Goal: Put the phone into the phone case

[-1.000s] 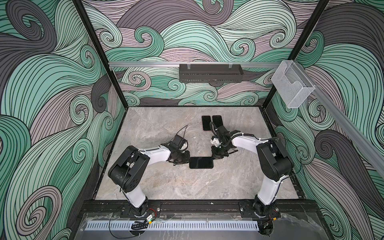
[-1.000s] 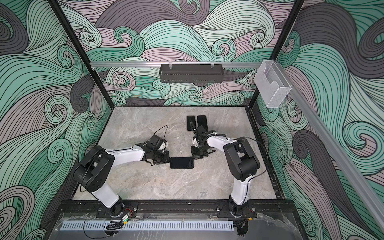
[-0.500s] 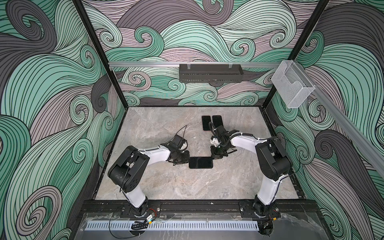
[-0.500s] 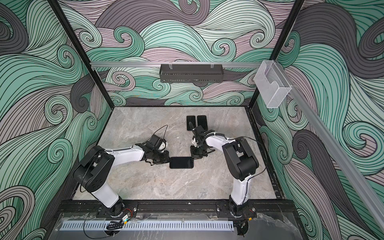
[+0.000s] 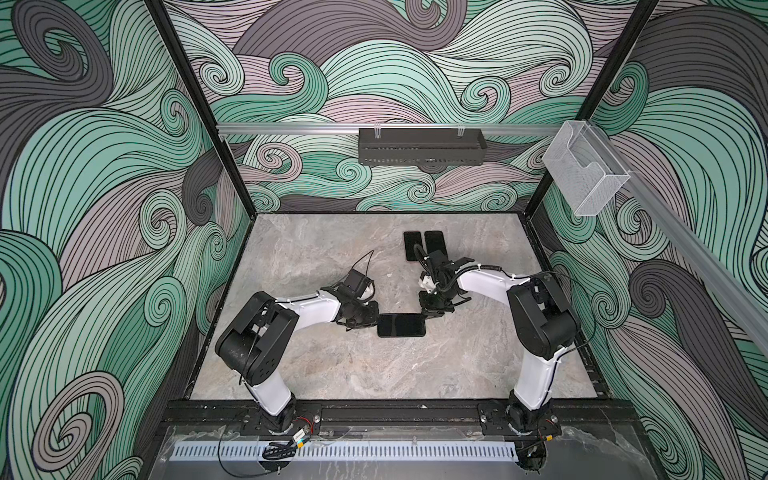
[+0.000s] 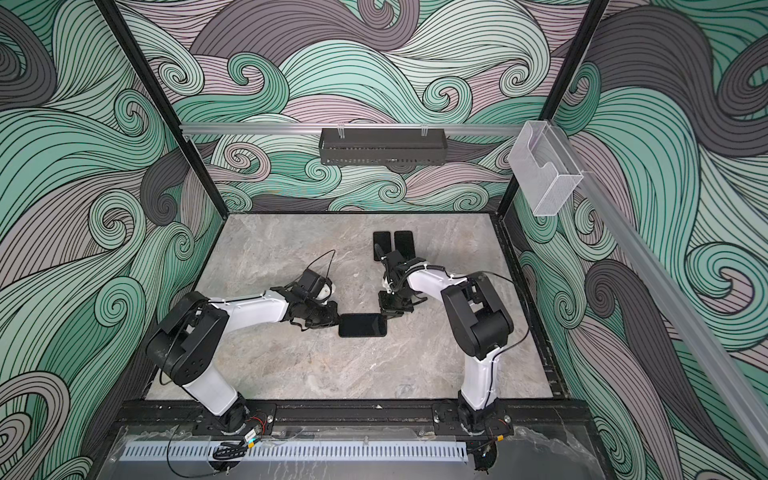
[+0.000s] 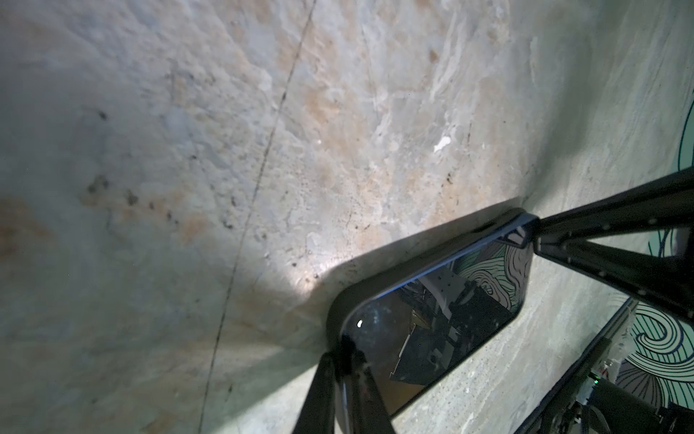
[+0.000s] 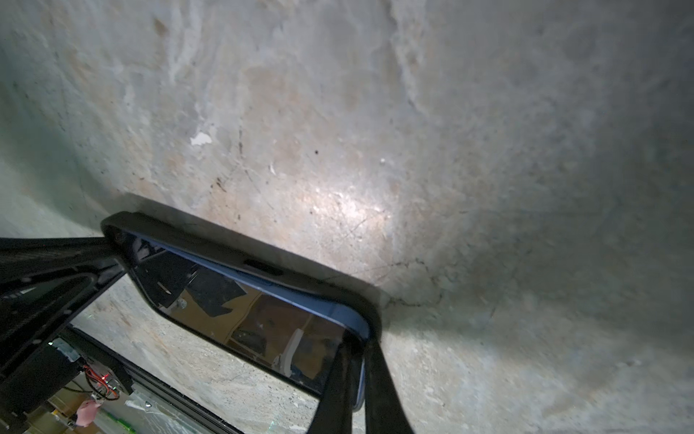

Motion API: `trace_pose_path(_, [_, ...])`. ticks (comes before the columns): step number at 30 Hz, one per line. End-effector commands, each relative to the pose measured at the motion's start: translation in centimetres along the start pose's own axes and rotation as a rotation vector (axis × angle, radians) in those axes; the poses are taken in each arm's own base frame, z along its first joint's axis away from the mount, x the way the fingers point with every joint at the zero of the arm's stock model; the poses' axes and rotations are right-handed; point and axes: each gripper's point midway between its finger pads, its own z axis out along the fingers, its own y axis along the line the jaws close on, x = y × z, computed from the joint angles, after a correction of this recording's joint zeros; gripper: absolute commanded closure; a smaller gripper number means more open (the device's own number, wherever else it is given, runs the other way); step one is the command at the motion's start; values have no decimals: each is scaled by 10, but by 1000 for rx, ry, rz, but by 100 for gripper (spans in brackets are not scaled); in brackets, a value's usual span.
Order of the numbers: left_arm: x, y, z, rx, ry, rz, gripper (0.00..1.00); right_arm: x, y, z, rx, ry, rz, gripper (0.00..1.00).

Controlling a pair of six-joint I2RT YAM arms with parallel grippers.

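1. The phone lay flat near the middle of the desk. Its screen faced up and its long side ran left to right in both top views.
2. It sat inside the black case. In the right wrist view the rim ran round it, and a strip of the phone's blue side showed along that rim, broadest at the corner by the right hand.
3. The left hand met the phone's left end, low over the desk. It was closed, its fingers nearly together at a corner, one over the screen and one outside the rim. Whether they pinched the rim could not be told.
4. The right hand was closed too, its tips on the phone's far right corner.
5. Two black slabs lay side by side at the back of the desk. They were partly hidden by the right arm's wrist and well apart from the phone.
6. A black tray hung on the rear rail, and a clear box hung on the rail at the right.
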Motion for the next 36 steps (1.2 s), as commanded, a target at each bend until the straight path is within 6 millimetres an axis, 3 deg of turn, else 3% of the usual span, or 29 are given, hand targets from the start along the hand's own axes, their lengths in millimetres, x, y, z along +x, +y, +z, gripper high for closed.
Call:
trace_pose_path(1, [15,4,9,-9,52,2,88,51,-46,126,196,173,-46,92])
trace_pose_path(11, [16,9,9,-32,51,-8,88,58,-55,129,271,179,-52,91])
trace_pose_path(26, [24,31,-5,-141,10,-40,85,57,-64,74,463,141,-124,83])
trace_pose_path(32, [27,38,-16,-173,-11,-46,80,53,-42,54,386,108,-171,75])
trace_pose_path(36, [28,41,-25,-191,-28,-54,73,40,-12,28,282,38,-267,61])
